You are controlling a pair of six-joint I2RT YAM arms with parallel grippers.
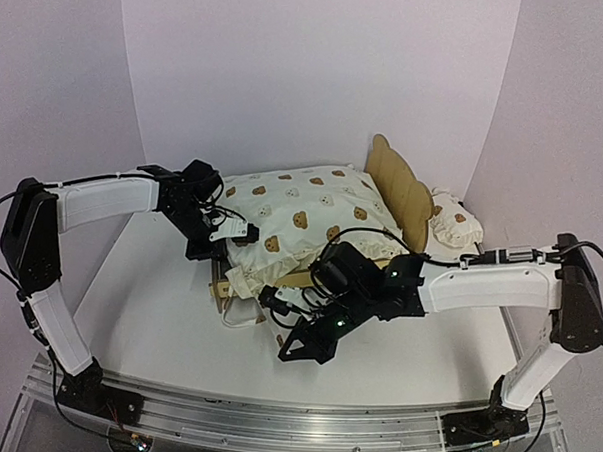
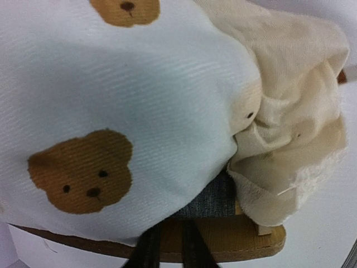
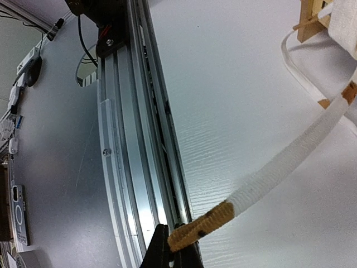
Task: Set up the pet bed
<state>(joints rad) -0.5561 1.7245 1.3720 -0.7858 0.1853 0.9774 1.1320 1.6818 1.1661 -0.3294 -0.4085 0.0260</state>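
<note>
The pet bed's curved wooden headboard [image 1: 401, 186] stands at the back right, its light-wood rail [image 1: 297, 278] at the front. The large bear-print cushion [image 1: 302, 218] lies on it. My left gripper [image 1: 217, 238] is at the cushion's left corner. In the left wrist view its fingers [image 2: 148, 251] stand close together over the wood rail [image 2: 245, 240], their tips just below the cushion's edge [image 2: 139, 111] beside the grey felt base [image 2: 215, 201]. My right gripper [image 1: 298, 348] is shut on the tan end of a white tie string [image 3: 290, 162], stretched toward the frame corner [image 3: 308, 22].
The small bear-print pillow [image 1: 454, 221] lies on the table right of the headboard. The aluminium rail [image 3: 139, 139] runs along the table's near edge close to my right gripper. White walls enclose the back and sides.
</note>
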